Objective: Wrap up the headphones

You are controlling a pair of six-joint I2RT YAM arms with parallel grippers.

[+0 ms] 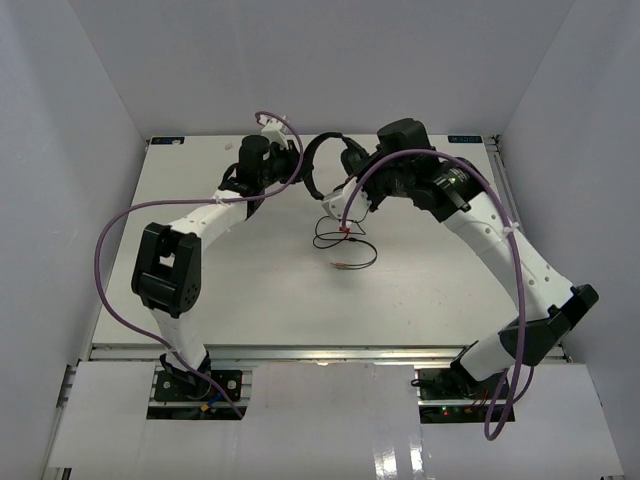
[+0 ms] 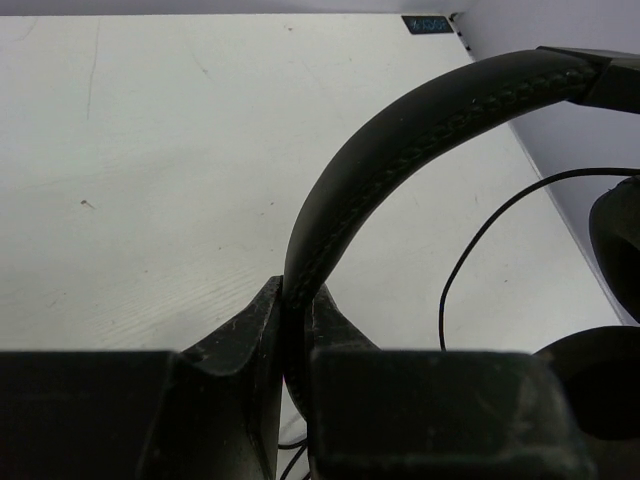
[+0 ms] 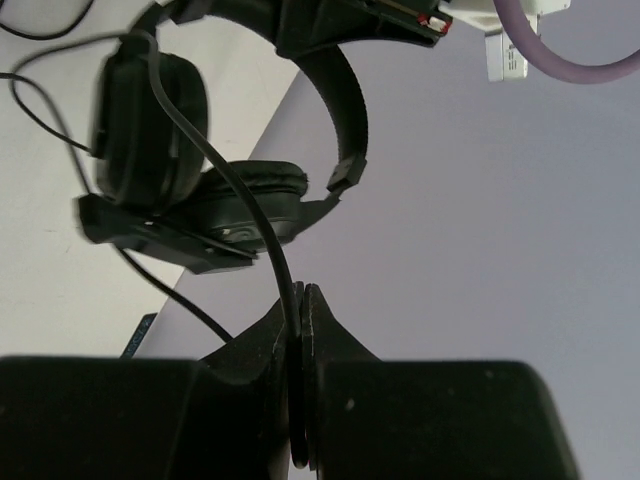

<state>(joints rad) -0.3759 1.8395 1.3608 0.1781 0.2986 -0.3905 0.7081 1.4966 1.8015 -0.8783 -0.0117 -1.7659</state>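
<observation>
The black headphones point(image 1: 350, 160) are held up over the far middle of the table. My left gripper point(image 1: 298, 180) is shut on the stitched headband point(image 2: 400, 130), which rises out of the jaws point(image 2: 298, 300) and arches right. My right gripper point(image 1: 368, 190) is shut on the thin black cable point(image 3: 255, 215), pinched between the jaws point(image 3: 302, 305). In the right wrist view the two earcups point(image 3: 150, 120) hang close together under the headband point(image 3: 345, 100). The rest of the cable lies in loose loops on the table point(image 1: 345, 245), with a red plug point(image 1: 345, 230).
White walls close in the table point(image 1: 250, 290) on the left, back and right. A thick purple robot cable point(image 1: 115, 270) loops beside the left arm, and another point(image 1: 510, 300) runs along the right arm. A small label point(image 2: 428, 23) sits at the table's far corner.
</observation>
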